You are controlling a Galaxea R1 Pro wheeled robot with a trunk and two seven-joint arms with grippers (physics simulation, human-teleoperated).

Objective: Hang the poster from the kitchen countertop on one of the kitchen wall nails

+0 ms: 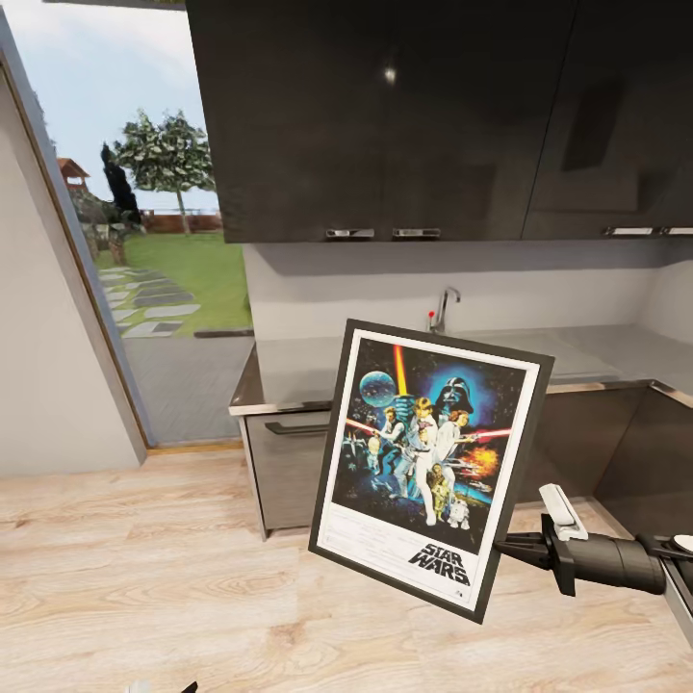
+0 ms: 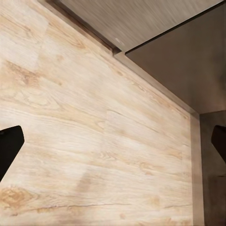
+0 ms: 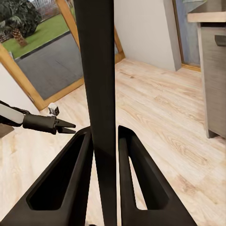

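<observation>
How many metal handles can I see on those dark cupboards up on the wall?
4: two side by side under the middle wall cupboards, two more at the right edge, the last one cut off. More may lie out of view.

We see poster (image 1: 431,465): black frame, white border, space heroes, tilted, up in air. Behind it, grey countertop (image 1: 308,371) with tap.

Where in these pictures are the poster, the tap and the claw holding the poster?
poster (image 1: 423,452): head view, on the printed picture inside the black frame.
tap (image 1: 445,306): head view, on its chrome spout behind the poster.
right gripper (image 3: 104,141): right wrist view, between the two fingertips, where they pinch the frame's edge.
</observation>
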